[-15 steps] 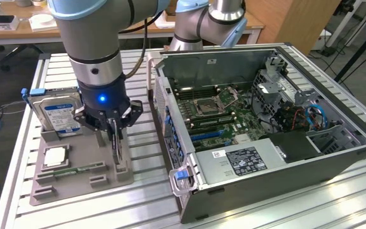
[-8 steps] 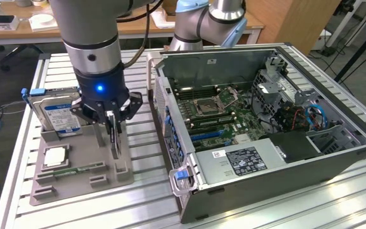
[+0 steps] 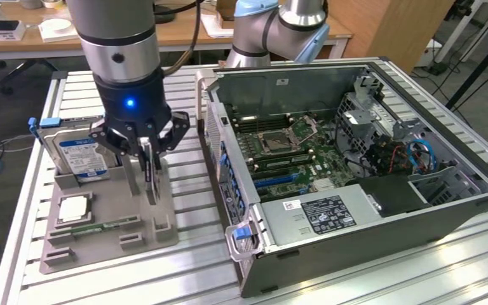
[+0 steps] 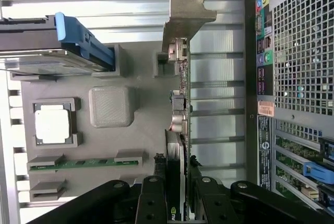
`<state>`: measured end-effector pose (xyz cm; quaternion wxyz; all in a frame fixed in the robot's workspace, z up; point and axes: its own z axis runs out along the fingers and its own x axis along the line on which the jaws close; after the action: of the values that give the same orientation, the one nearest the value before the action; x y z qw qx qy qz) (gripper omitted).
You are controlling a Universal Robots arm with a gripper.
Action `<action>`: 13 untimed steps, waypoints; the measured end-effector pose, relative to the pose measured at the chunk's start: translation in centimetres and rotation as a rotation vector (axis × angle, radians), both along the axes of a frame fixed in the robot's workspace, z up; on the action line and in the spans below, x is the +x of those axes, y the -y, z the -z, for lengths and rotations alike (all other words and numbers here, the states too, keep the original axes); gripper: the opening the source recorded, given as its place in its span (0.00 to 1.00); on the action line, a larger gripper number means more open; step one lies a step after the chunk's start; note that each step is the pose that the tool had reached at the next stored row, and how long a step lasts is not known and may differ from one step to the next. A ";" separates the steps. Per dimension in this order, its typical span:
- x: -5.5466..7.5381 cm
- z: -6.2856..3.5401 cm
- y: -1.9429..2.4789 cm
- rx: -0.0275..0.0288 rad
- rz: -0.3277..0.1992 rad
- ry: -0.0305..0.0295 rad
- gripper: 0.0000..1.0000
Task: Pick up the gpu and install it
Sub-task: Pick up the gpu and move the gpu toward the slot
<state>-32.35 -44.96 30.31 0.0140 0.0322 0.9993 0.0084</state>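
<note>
The gpu hangs on edge above the grey parts tray, its silver end bracket at the far end. My gripper hangs straight above it, its black fingers pressed against both faces of the thin card. The card's lower edge is clear of the tray's holder blocks. The open computer case lies at the exterior view's right, motherboard facing up.
In the tray sit a hard drive with a blue frame, a square processor and a narrow green memory stick. The case's rear wall stands close beside the tray. Slatted aluminium table underneath.
</note>
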 end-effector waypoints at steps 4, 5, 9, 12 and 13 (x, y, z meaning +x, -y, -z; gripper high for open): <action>0.0 -0.29 0.00 0.0000 0.000 0.0000 0.27; 0.0 -1.46 0.00 0.0001 0.000 0.0001 0.27; 0.0 -1.79 0.00 0.0000 0.000 0.0000 0.27; 0.0 -2.04 0.00 0.0000 0.000 0.0000 0.27; 0.0 -2.12 0.00 0.0000 0.000 0.0000 0.27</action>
<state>-32.35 -44.96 32.43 0.0141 0.0322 0.9993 0.0084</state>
